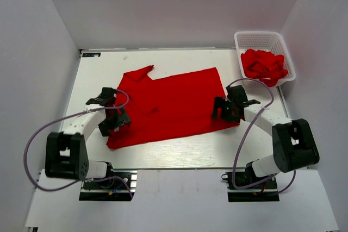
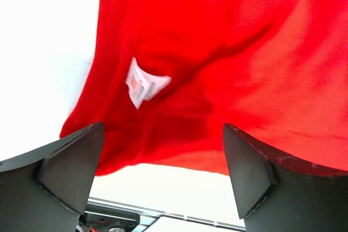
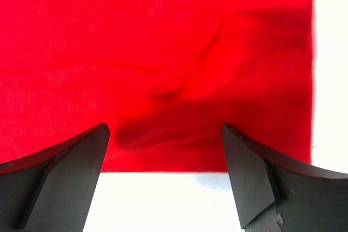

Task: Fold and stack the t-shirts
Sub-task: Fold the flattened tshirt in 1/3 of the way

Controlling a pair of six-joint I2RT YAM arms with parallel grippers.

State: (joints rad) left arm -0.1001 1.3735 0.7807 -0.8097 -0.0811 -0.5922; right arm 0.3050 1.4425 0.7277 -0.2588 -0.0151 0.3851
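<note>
Left pincer (image 1: 111, 108) is spread wide and holds nothing, over the left edge of the flat red t-shirt (image 1: 174, 107). Right pincer (image 1: 225, 107) is also wide and empty, over the shirt's right edge. The shirt lies spread mid-counter on the white counter (image 1: 163, 153), one sleeve poking out far left. Left wrist view shows a small white label (image 2: 145, 84) on the cloth. Far right corner: white mesh basket (image 1: 261, 36) with crumpled red t-shirts (image 1: 263, 66) inside.

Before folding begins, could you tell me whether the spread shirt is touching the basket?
Apart. The top view shows a strip of bare table between the right edge of the spread shirt and the basket.
</note>
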